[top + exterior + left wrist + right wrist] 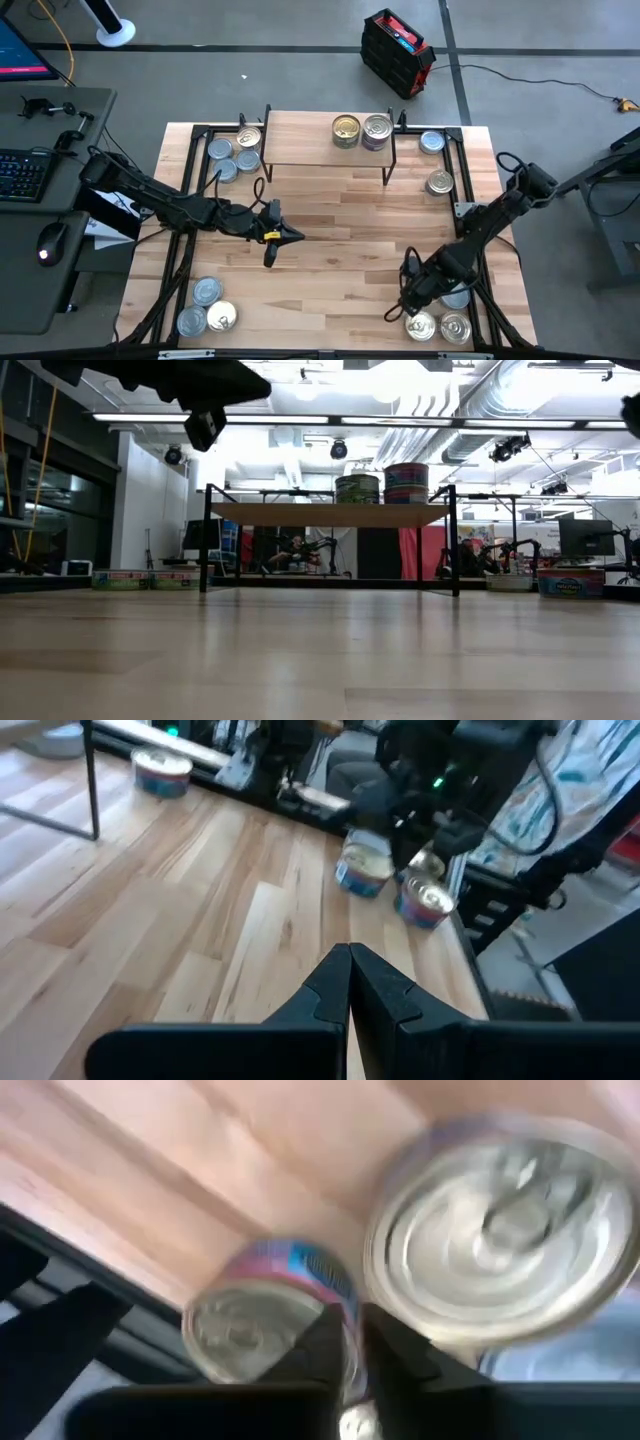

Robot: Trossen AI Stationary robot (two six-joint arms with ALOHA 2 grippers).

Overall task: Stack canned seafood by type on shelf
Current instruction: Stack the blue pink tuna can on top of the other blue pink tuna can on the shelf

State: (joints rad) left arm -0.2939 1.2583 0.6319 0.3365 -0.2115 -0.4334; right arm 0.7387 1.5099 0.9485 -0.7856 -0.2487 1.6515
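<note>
Black fingers first: the right gripper has its fingers pressed together, nothing between them, poised right over the tins at the near right corner of the surface; a gold-lidded tin with a red-and-blue label sits just past the tips, a bigger silver-lidded tin beside it, both blurred, lettering unreadable. The left gripper hovers mid-surface, fingers closed and empty. Out on the shelf a tin and a stack of two stand side by side; more tins cluster at the far left, label writing too small to read.
</note>
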